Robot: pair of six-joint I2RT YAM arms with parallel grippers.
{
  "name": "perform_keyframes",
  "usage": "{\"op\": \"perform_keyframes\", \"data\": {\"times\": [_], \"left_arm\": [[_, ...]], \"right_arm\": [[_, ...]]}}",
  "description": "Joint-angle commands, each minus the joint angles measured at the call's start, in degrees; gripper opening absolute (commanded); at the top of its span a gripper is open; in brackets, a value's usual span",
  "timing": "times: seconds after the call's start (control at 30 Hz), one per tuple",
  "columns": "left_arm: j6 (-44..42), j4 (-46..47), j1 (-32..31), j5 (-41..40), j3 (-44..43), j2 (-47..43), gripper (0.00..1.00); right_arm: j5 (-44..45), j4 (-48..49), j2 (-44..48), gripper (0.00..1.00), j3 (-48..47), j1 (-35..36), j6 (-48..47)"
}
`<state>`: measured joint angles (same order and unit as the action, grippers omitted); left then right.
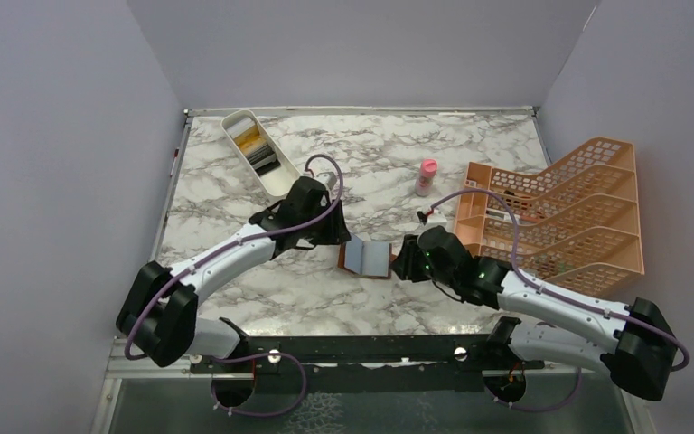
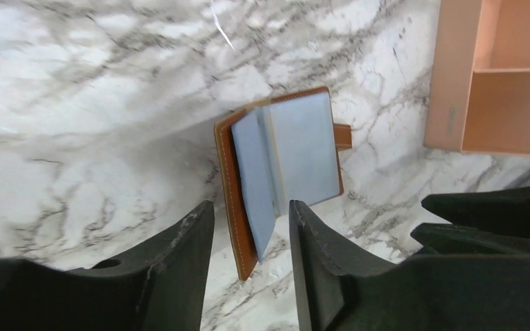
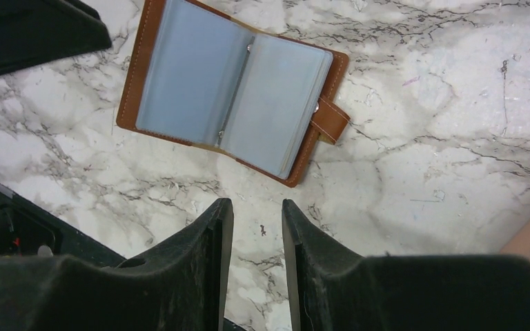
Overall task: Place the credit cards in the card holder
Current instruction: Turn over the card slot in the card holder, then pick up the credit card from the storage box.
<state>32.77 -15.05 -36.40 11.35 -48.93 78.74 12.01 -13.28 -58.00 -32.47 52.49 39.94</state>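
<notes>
Top view: the small brown leather-like folding card holder (image 1: 366,257) lies open on the marble worktop (image 1: 217,194), blue-grey sleeves up, between the two arms. The thin yellow-gold and dark credit cards (image 1: 255,146) sit in a white oblong tray (image 1: 280,181) at the far left, well apart from it.

Left wrist view: left jaws stand apart, empty. The holder's left cover is raised, its corner just beyond the gap.

Right wrist view: right jaws are narrowly parted, empty, near the holder's lower edge.

Risk: unheld, the raised cover may fold shut and hide the sleeves. A nudge could slide the light holder across the smooth marble.
</notes>
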Motion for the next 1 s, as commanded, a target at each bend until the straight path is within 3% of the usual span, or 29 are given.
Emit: {"op": "perform_keyframes", "data": {"times": [0.0, 0.1, 0.23, 0.37, 0.43, 0.63, 0.97], "left_arm": [[-3.78, -2.56, 0.56, -12.81, -3.23, -5.09, 0.49], [-9.0, -4.18, 1.26, -20.05, -5.97, -5.83, 0.51], [-24.71, -4.48, 3.07, -29.48, -10.69, -3.61, 0.51], [-46.01, -1.0, 5.84, -29.63, -14.06, -0.6, 0.5], [-50.08, 1.24, 8.77, -30.59, -16.38, 0.79, 0.5], [-62.21, 1.84, 21.32, -15.32, -26.54, 9.36, 0.52], [-72.1, -1.1, 32.11, -11.37, -46.79, 32.79, 0.57]], "right_arm": [[0.28, -3.4, 1.05, 0.37, -0.77, -0.11, -3.38], [-0.28, -4.03, 1.8, 0.37, -1.61, -0.11, -3.93], [-2.04, -3.75, 3.74, 0.37, -2.11, -0.11, -4.16], [-2.93, -4.03, 5.48, 0.37, -2.73, -0.13, -4.53], [-2.96, -4.34, 5.77, 0.37, -3.17, -0.13, -4.92], [-3.24, -6.07, 4.79, 0.37, -5.29, -0.11, -5.73], [-1.63, -6.31, 3.68, 0.37, -4.93, -0.11, -3.4]]}}
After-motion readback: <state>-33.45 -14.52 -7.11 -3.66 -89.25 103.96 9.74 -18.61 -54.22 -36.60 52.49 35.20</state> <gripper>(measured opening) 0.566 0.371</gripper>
